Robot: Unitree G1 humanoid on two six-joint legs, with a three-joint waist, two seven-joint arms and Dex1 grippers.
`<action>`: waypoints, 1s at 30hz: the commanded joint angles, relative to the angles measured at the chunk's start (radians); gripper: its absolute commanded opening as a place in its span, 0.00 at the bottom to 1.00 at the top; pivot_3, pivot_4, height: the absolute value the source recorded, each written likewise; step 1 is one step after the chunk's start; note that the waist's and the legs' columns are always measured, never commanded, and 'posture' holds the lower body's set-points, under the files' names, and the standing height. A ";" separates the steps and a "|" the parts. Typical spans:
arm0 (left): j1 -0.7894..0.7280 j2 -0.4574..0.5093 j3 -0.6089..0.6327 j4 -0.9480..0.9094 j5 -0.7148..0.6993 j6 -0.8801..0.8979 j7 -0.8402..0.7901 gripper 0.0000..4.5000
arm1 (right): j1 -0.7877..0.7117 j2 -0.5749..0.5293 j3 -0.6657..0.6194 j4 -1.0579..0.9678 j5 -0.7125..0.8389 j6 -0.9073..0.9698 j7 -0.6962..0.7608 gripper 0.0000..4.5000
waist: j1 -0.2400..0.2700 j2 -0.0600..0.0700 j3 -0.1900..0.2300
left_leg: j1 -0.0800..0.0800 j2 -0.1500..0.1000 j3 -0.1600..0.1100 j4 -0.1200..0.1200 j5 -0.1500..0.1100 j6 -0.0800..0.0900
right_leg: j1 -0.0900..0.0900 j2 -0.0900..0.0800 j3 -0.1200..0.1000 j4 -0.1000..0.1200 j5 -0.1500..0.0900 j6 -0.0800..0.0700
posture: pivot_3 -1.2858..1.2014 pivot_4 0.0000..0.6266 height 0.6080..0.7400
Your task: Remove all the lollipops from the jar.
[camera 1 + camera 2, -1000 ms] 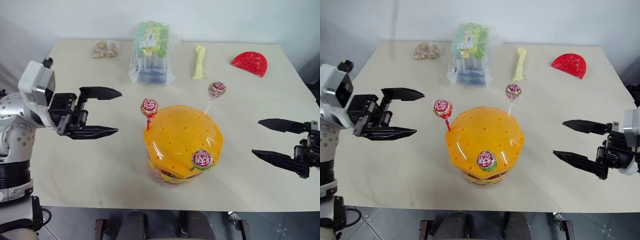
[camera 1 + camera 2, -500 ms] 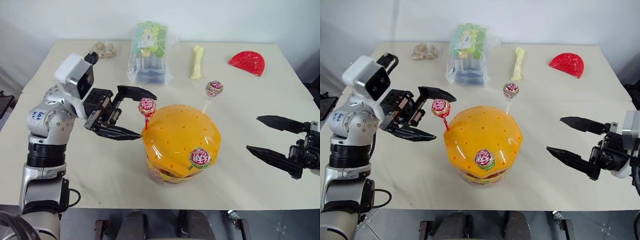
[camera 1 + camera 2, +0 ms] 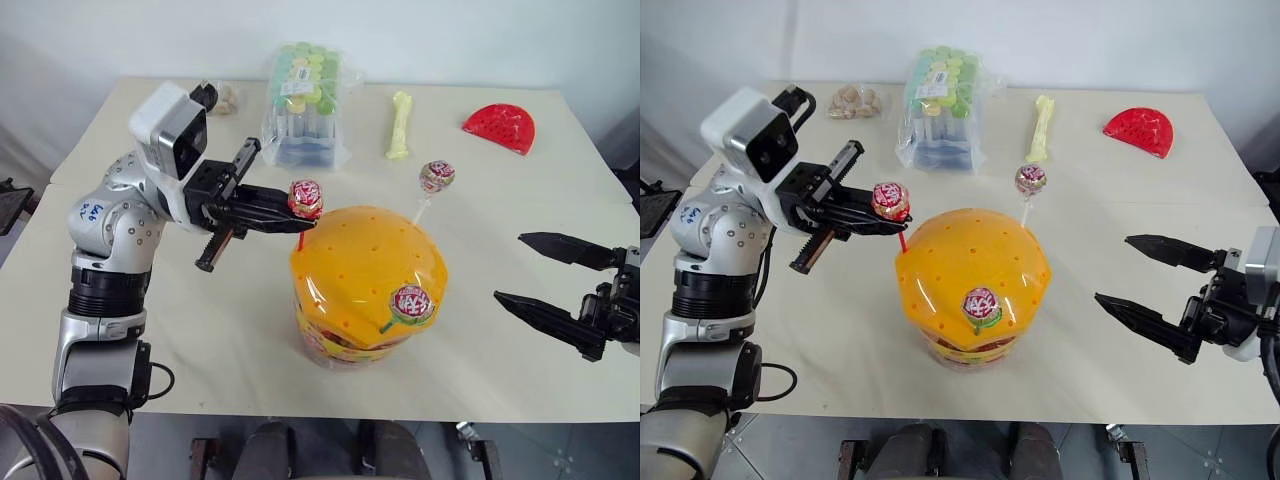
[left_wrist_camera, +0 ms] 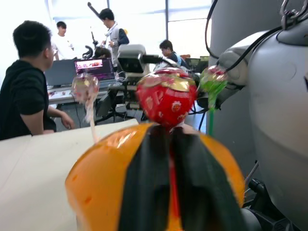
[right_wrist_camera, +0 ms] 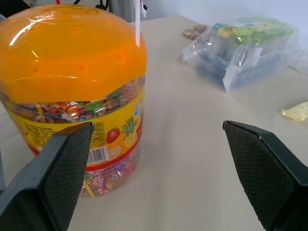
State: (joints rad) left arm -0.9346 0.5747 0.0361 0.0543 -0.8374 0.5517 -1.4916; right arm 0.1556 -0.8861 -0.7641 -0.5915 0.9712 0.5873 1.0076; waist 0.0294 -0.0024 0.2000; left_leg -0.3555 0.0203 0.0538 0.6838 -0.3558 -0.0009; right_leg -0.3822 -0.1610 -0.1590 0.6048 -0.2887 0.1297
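Atop the jar [image 3: 366, 285], left end effector [image 3: 297, 222] clamping red-stick lollipop [image 3: 305, 199] — stick mostly hidden

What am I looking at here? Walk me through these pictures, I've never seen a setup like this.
This is a humanoid robot with two arms, each ending in a two-fingered black gripper. Two pictures come from cameras in its head, looking down over a pale table. The other two come from cameras on its wrists, looking along the fingers.

In the middle stands a burger-shaped jar with an orange top, and three lollipops stick out of it. The left gripper is shut on the stick of the red-stick lollipop, which is not yet pulled out. The white-stick lollipop and the green-stick lollipop are untouched. The right gripper waits open beside the jar.

At the back lie a bag of green-capped tubes, a yellow bone-shaped stick and a red half-round piece.
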 commanded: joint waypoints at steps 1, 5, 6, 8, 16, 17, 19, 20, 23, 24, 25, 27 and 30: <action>-0.063 -0.024 0.050 -0.002 -0.046 0.027 0.045 0.01 | -0.006 -0.010 -0.045 -0.001 0.006 -0.029 0.006 1.00 | 0.000 0.000 0.000 | 0.000 0.000 0.000 0.000 0.000 0.000 | 0.000 0.000 0.000 0.000 0.000 0.000 | 0.52 0.24 1.00; -0.107 -0.041 0.084 0.008 -0.064 0.040 0.087 0.01 | -0.023 -0.024 -0.047 0.016 0.002 -0.035 0.013 1.00 | -0.002 0.000 0.000 | 0.000 0.000 0.000 0.000 0.000 0.000 | 0.000 0.000 0.000 0.000 0.000 0.000 | 0.52 0.24 1.00; -0.122 -0.043 0.094 0.016 -0.061 0.039 0.103 0.01 | -0.031 -0.030 -0.045 0.021 0.003 -0.036 0.014 1.00 | -0.002 0.000 0.000 | 0.000 0.000 0.000 0.000 0.000 0.000 | 0.000 0.000 0.000 0.000 0.000 0.000 | 0.52 0.24 1.00; -0.151 -0.038 0.109 0.029 -0.047 0.039 0.135 0.01 | -0.042 -0.038 -0.045 0.026 0.008 -0.037 0.019 1.00 | -0.003 0.000 0.000 | 0.000 0.000 0.000 0.000 0.000 0.000 | 0.000 0.000 0.000 0.000 0.000 0.000 | 0.52 0.24 1.00; -0.149 0.210 0.051 0.088 0.199 0.174 0.364 0.01 | -0.062 -0.066 -0.046 0.029 0.032 -0.023 0.043 1.00 | -0.005 0.000 0.000 | 0.001 0.000 0.000 -0.001 0.000 0.000 | 0.000 0.000 0.000 0.000 0.000 0.000 | 0.52 0.24 1.00; -0.134 0.259 0.028 0.081 0.232 0.249 0.408 0.01 | -0.066 -0.068 -0.041 0.035 0.029 -0.025 0.043 1.00 | -0.006 0.000 0.000 | 0.001 0.000 0.000 -0.001 0.000 0.000 | 0.000 0.000 0.001 0.000 0.000 0.000 | 0.52 0.24 1.00; -0.088 0.341 -0.013 0.052 0.283 0.381 0.480 0.01 | -0.074 -0.067 -0.025 0.048 0.018 -0.032 0.045 1.00 | -0.005 0.000 0.000 | 0.001 0.000 0.000 -0.001 0.000 0.000 | 0.000 0.000 0.001 0.000 0.000 0.000 | 0.52 0.24 1.00; -0.058 0.367 -0.016 0.035 0.292 0.422 0.505 0.01 | -0.079 -0.067 -0.015 0.054 0.013 -0.034 0.046 1.00 | -0.005 0.000 0.000 | 0.001 0.000 0.000 -0.001 0.000 0.000 | 0.000 0.000 0.001 0.000 0.000 0.000 | 0.52 0.24 1.00; 0.035 0.438 -0.023 -0.017 0.329 0.562 0.592 0.01 | -0.103 -0.068 0.022 0.071 -0.001 -0.040 0.045 1.00 | -0.004 -0.002 0.001 | 0.000 0.000 0.000 -0.001 0.000 0.000 | -0.001 0.000 0.001 0.001 0.000 0.000 | 0.52 0.24 1.00; 0.059 0.463 -0.038 -0.026 0.346 0.622 0.621 0.01 | -0.113 -0.069 0.034 0.077 -0.005 -0.040 0.046 1.00 | -0.002 -0.003 0.002 | 0.000 0.000 0.000 -0.001 0.000 0.000 | -0.001 0.000 0.001 0.001 0.000 0.000 | 0.52 0.24 1.00; 0.088 0.486 -0.042 -0.028 0.359 0.687 0.651 0.01 | -0.125 -0.069 0.048 0.085 -0.011 -0.041 0.047 1.00 | -0.002 -0.004 0.003 | 0.000 0.000 0.000 -0.001 0.000 0.000 | -0.001 0.000 0.001 0.001 0.000 0.000 | 0.52 0.24 1.00; 0.139 0.520 -0.043 -0.042 0.369 0.772 0.685 0.01 | -0.139 -0.070 0.062 0.098 -0.017 -0.043 0.055 1.00 | -0.002 -0.005 0.003 | -0.001 0.000 0.000 0.000 0.000 0.000 | -0.002 0.000 0.001 0.001 0.000 0.000 | 0.52 0.24 1.00; 0.222 0.584 -0.054 -0.081 0.370 0.888 0.710 0.01 | -0.159 -0.067 0.085 0.115 -0.031 -0.048 0.064 1.00 | -0.003 -0.005 0.003 | -0.002 0.000 0.001 -0.001 0.000 0.000 | -0.004 0.000 0.002 0.002 0.000 0.000 | 0.52 0.24 1.00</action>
State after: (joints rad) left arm -0.7233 1.1194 -0.0212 0.0176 -0.4732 1.3896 -0.7949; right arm 0.0073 -0.9396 -0.6716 -0.4761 0.9448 0.5630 1.0604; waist 0.0263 -0.0077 0.2031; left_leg -0.3584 0.0204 0.0552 0.6833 -0.3560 -0.0007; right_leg -0.3877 -0.1609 -0.1566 0.6067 -0.2887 0.1298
